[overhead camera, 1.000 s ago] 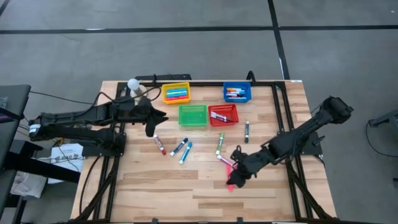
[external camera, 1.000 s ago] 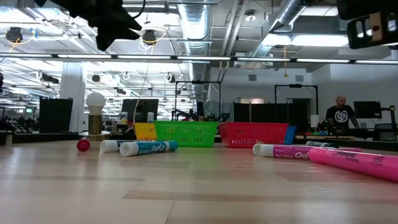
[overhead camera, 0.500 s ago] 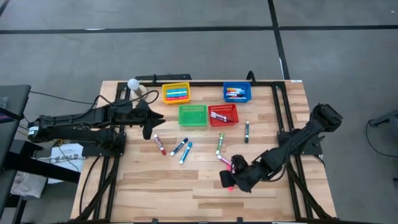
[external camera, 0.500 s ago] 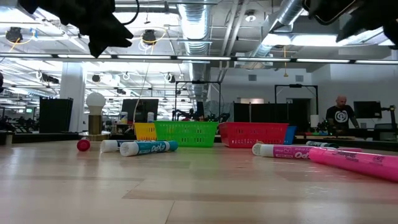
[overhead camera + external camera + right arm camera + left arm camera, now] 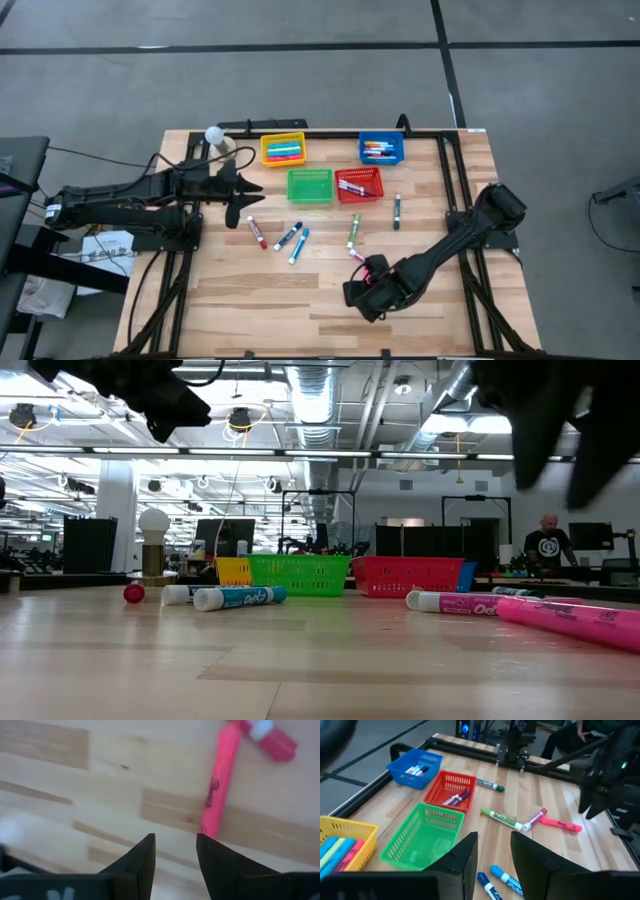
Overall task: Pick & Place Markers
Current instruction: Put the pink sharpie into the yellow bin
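Note:
Loose markers lie flat on the wooden table: a pink one (image 5: 218,795), a white one with a pink cap (image 5: 535,817), a green one (image 5: 353,230), a dark one (image 5: 397,211), two blue ones (image 5: 293,241) and a red one (image 5: 257,232). My right gripper (image 5: 175,837) hangs open above the table near the front, pointing steeply down. The pink marker lies just past its fingers, untouched. My left gripper (image 5: 493,836) is open in the air left of the green basket (image 5: 310,185), with nothing between its fingers.
Yellow (image 5: 283,149) and blue (image 5: 381,148) baskets at the far edge and the red basket (image 5: 359,184) hold markers. The green basket shows none. A white knob on a stand (image 5: 213,134) sits at the far left. Bare wood spreads along the near edge.
My right gripper has moved almost straight down. It has tipped from a shallow slant to pointing steeply down and rolled about its axis. It now hangs beside the pink marker. No marker has moved.

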Robot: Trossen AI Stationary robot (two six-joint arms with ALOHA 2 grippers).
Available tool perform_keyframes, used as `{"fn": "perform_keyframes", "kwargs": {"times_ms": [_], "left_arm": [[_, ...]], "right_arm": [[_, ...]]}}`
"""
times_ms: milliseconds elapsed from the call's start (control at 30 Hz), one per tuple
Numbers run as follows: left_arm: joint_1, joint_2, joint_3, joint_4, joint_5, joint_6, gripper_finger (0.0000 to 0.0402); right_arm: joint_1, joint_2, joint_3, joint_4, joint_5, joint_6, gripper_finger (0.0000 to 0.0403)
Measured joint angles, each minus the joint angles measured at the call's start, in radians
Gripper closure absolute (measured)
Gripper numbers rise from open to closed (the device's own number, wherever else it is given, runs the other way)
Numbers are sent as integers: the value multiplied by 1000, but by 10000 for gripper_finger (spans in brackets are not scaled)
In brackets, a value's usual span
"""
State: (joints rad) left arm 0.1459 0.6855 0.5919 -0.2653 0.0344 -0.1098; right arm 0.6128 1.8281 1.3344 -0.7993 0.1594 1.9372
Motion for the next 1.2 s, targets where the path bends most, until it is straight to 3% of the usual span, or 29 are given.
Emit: {"fn": "perform_keyframes", "kwargs": {"times_ms": [200,700,1200], "left_arm": [[0,-27,1,3,1,2,290],[0,-36,2,-3,30,8,291],[0,-37,2,-1,30,28,290]], "right_arm": [[2,43,1,-11,-28,62,269],[-24,46,1,-80,-28,56,270],[-33,145,0,-48,-56,45,269]]}}
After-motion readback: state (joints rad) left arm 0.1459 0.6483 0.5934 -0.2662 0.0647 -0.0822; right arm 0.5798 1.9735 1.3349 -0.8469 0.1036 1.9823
